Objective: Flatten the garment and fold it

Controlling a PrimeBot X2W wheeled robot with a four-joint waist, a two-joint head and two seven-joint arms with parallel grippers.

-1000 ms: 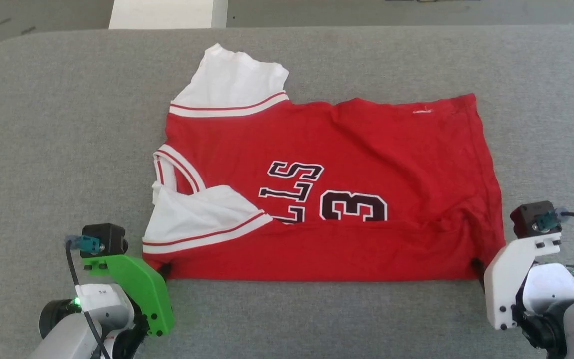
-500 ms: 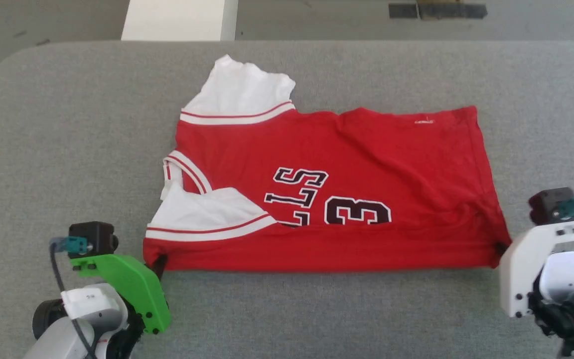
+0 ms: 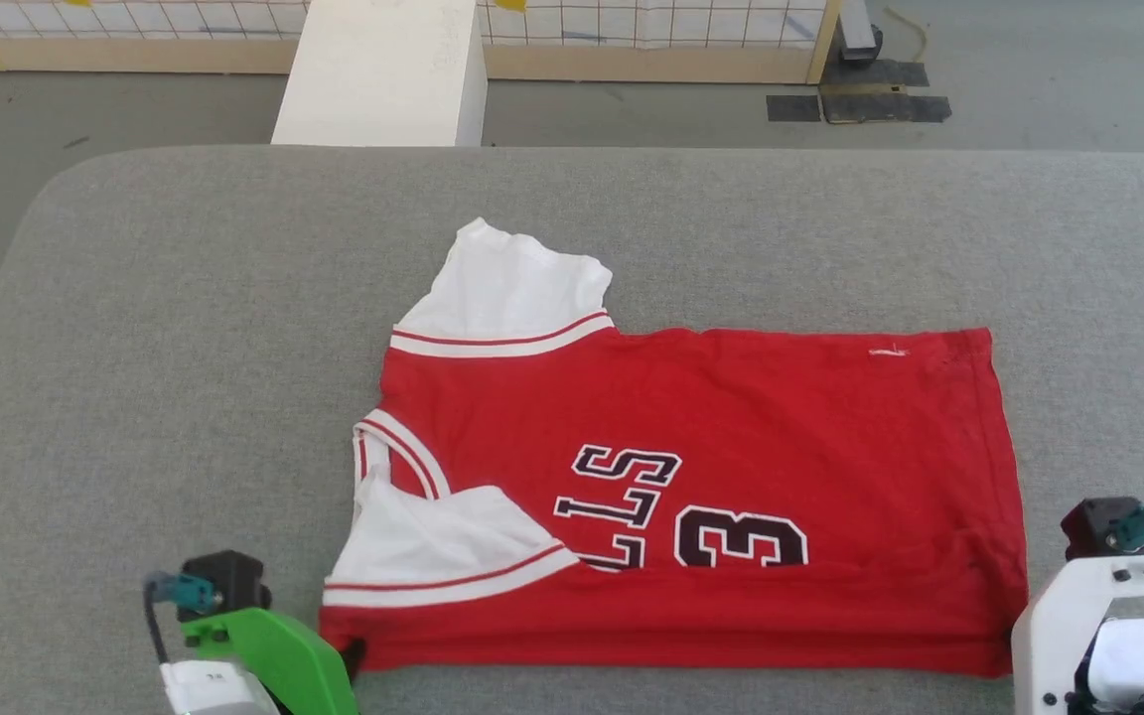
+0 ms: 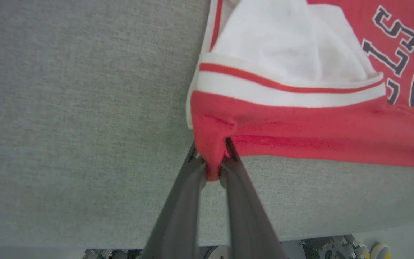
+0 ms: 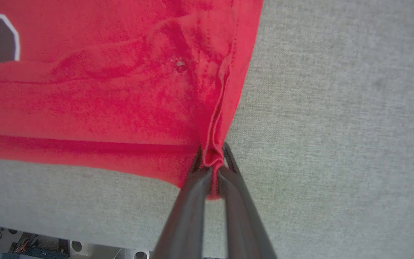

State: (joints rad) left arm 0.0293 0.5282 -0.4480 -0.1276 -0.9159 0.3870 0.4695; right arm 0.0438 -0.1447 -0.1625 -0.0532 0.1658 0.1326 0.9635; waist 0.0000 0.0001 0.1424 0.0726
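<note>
Desk [image 3: 185, 348]: grey, felt-like cover with a fine even weave and a rounded far-left corner. In the wrist views its near edge dropped away to metal hardware [image 5: 16, 244] below.

Room beyond the desk: grey floor [image 3: 632, 114], two dark patches [image 3: 860, 104] stuck on it, and a white block [image 3: 383, 79] standing just past the far edge. Behind that ran a wood-framed grid panel [image 3: 651, 20] along the back.

Garment [image 3: 731, 447]: lay flat on the near half of the desk, front up, collar toward the robot's left, hem toward its right. A red band along the near edge was doubled over, hiding part of the lettering and the "3". One white sleeve [image 3: 512, 293] pointed to the far side. The other sleeve [image 3: 433, 556] lay folded in over the front.

Left end effector [image 4: 212, 160]: fingers pressed together, pinching the near left corner of the garment, red cloth bunched between them.

Right end effector [image 5: 212, 160]: fingers likewise closed, pinching the near right corner at the hem seam, and the cloth puckered upward from the grip.
</note>
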